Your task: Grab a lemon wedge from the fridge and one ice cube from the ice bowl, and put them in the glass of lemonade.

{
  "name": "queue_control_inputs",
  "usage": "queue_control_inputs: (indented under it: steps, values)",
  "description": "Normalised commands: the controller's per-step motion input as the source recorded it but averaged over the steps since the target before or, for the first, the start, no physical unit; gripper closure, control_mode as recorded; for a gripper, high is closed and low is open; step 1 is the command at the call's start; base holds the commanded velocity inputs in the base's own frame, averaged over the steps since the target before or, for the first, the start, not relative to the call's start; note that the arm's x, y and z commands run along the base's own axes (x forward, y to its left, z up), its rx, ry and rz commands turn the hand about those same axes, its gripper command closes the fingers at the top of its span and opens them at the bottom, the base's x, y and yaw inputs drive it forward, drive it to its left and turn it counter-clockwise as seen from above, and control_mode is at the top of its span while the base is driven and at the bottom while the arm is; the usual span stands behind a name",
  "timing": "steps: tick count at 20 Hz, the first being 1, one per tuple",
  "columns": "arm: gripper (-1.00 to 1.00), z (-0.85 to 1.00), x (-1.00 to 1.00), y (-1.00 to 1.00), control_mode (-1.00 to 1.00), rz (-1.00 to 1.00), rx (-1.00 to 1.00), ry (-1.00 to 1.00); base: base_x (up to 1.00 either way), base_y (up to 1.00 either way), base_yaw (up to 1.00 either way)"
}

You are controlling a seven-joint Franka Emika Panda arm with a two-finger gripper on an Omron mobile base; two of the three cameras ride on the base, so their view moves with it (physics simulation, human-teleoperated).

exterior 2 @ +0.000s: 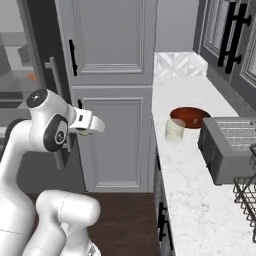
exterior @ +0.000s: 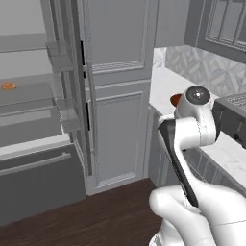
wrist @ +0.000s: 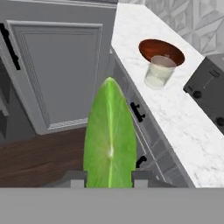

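One lemon wedge [wrist: 109,135] sat clamped in the gripper [wrist: 109,179]; it needed carrying upright over the far glass [wrist: 159,71].

Green lemon wedge [wrist: 109,135] — reddish-brown ice bowl [wrist: 161,51]

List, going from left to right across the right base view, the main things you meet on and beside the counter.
Open fridge → robot's end effector holding the lemon wedge → glass of lemonade → wooden ice bowl → toaster → wire basket at the right edge.
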Motion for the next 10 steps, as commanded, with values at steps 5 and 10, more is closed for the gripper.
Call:
queue_control_inputs:
  steps: [5, 10]
  values:
    - [1.0, 0.0, 0.0, 0.0, 1.0, 0.0, 0.0, 0.0, 0.43, -0.06, -0.21]
    - [1.0, 0.0, 0.0, 0.0, 1.0, 0.0, 0.0, 0.0, 0.87, -0.01, -0.17]
